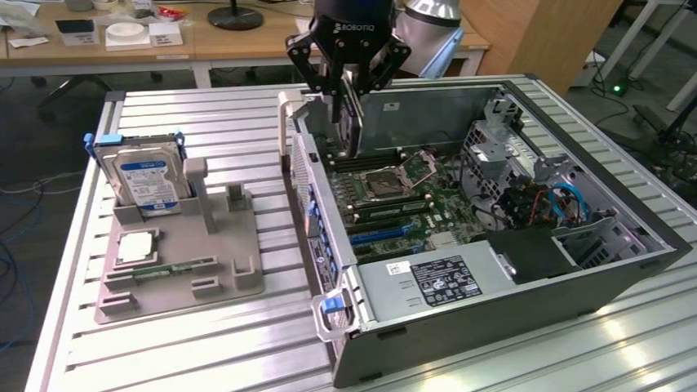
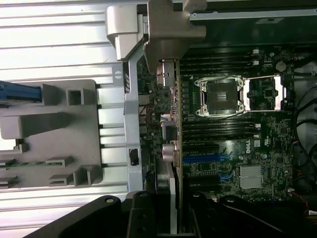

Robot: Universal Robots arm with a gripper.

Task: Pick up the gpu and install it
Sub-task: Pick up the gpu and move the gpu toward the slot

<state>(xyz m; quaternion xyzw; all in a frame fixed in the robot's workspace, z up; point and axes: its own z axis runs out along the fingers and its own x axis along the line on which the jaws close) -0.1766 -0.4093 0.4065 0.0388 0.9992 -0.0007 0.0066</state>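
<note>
My gripper (image 1: 348,80) hangs over the open computer case (image 1: 610,192) and is shut on the gpu (image 1: 351,122). The gpu is a thin dark card held upright and edge-on. Its lower edge sits well above the motherboard (image 1: 409,200), near the case's rear wall and beside the CPU socket (image 1: 406,171). In the wrist view the gpu (image 2: 171,99) runs as a slim strip with its metal bracket (image 2: 168,25) at the far end, between my fingers (image 2: 143,213). It hovers alongside the blue expansion slots (image 2: 200,159) and the CPU socket (image 2: 220,96).
A grey holder tray (image 1: 207,245) lies on the exterior view's left. It carries a hard drive with a blue label (image 1: 147,184), a square chip (image 1: 136,245) and a green memory stick (image 1: 163,268). The power supply (image 1: 436,278) and drive cage with cables (image 1: 544,204) fill the case's near side.
</note>
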